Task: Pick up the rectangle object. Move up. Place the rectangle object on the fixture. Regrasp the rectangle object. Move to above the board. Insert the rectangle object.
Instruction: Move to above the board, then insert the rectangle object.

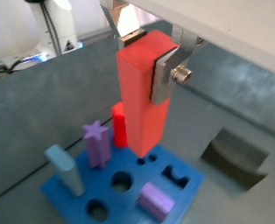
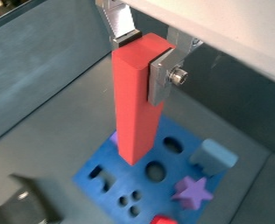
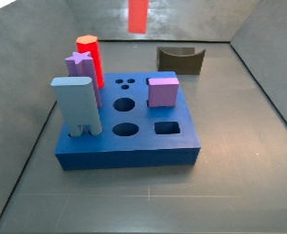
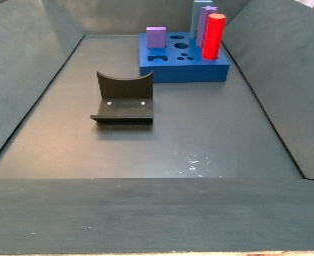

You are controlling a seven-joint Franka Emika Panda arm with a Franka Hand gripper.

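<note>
- Clamped upright in the gripper (image 1: pixel 151 59), the rectangle object (image 1: pixel 144 96) fills both wrist views' centre, hanging above the board (image 1: pixel 186 191).
- Beyond, the fixture (image 3: pixel 180 59) sits apart, upper right in a side view.

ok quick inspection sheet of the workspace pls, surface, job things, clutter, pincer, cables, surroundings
surface: dark grey floor, a few small specks.
job's things: rectangle object upright in the pincer, above the board; fixture vacant, apart from the board.
clutter: none loose; the board holds a red hexagon peg, purple star peg, pale-blue block and purple block.
pincer: pincer shut on the bar's upper part, high above the board.
cables: some beyond the wall in a wrist view.
surroundings: grey walls around the floor.
</note>
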